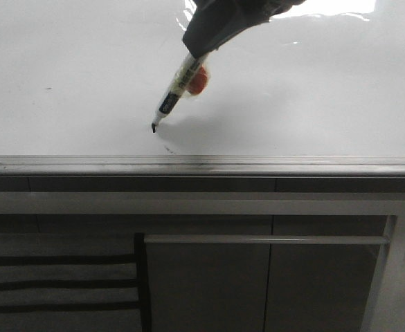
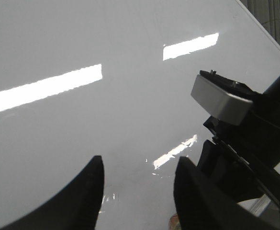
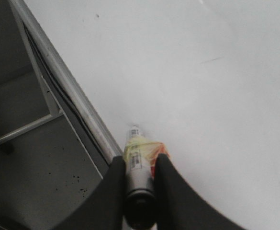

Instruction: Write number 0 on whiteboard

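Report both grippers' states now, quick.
Left gripper: open, holding nothing, over the whiteboard.
Right gripper: closed on the marker, tip at the board.

Grey floor tiles show below the board, with a long pale bar (image 1: 264,239) across them. Dark slats (image 1: 57,283) sit beside them.

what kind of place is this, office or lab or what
Probably an office or lab workspace. A large glossy white whiteboard with a grey metal edge strip lies flat, grey floor tiles show below it, and long ceiling-light reflections glare off the board.
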Tool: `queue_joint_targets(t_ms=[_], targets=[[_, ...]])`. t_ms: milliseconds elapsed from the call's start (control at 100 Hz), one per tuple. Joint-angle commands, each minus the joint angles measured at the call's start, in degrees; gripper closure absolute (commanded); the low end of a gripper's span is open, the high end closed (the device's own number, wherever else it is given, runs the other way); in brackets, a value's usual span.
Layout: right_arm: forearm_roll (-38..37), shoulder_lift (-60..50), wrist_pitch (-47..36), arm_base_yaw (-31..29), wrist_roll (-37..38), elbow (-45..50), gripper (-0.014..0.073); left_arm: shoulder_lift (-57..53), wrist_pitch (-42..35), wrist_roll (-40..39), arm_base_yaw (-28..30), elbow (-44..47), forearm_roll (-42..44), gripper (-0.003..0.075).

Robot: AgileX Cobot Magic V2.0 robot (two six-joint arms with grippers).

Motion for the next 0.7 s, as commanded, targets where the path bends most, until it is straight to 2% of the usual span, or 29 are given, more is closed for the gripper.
queue_joint_targets(t_ms=[0, 380, 690], targets=[[-0.89, -1.54, -4.80, -1.63, -0.22, -3.75, 0.0668, -0.43, -5.40, -0.29, -0.12, -1.78, -1.27, 0.0415], [-2.64, -1.66, 6.77, -5.98, -0.22, -7.30, 0.0668, -0.43, -5.82, -0.29, -0.12, -1.78, -1.27, 0.0415], [-2.41, -0.20, 7.28, -4.58, -0.22, -6.54, 0.0668, -0.43, -5.82, -0.29, -0.12, -1.78, -1.27, 0.0415]])
